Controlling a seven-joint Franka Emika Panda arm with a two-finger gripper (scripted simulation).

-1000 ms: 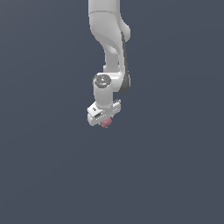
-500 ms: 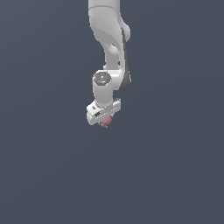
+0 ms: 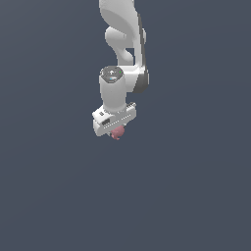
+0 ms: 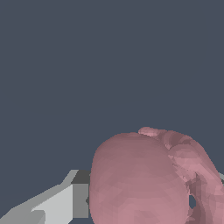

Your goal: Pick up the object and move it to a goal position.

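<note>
Item: small pink-red, matte, lumpy roundish object [image 3: 116, 133]. Location: directly beneath the white, blocky two-fingered tool [image 3: 114, 128] of the white arm [image 3: 122, 49], near the middle of the exterior view. Only its lower part is seen below the tool body there. In the wrist view the same object [image 4: 144, 179] fills much of the frame, a smooth rounded lobe joined to a ridged, folded lobe.

Item: tool. State: fingers wide apart, one on each side of the pink-red object. Contact at the pads is not seen in either view. One pale grey finger [image 4: 61, 203] is seen just beside the rounded lobe; whether it touches is not resolved. The opposite finger is almost wholly hidden behind the object.

Item: dark blue-grey, featureless worktop [image 3: 196, 186]. No goal marker is seen. Whether the object is lifted off it cannot be told, as no shadow or contact line is shown.

Risks, as judged:
- Slip from the grip: the surface is rounded and uneven, so the pads may bear on curved bumps, and a quick move could roll the object out.
- Rotation in the grip: if the hold is off the object's centre, the heavier lobe may swing downward.
- Shallow hold: much of the object protrudes below the fingers, so little margin is left.
- Misplacement: with no goal visible, arrival cannot be checked from these views.
</note>
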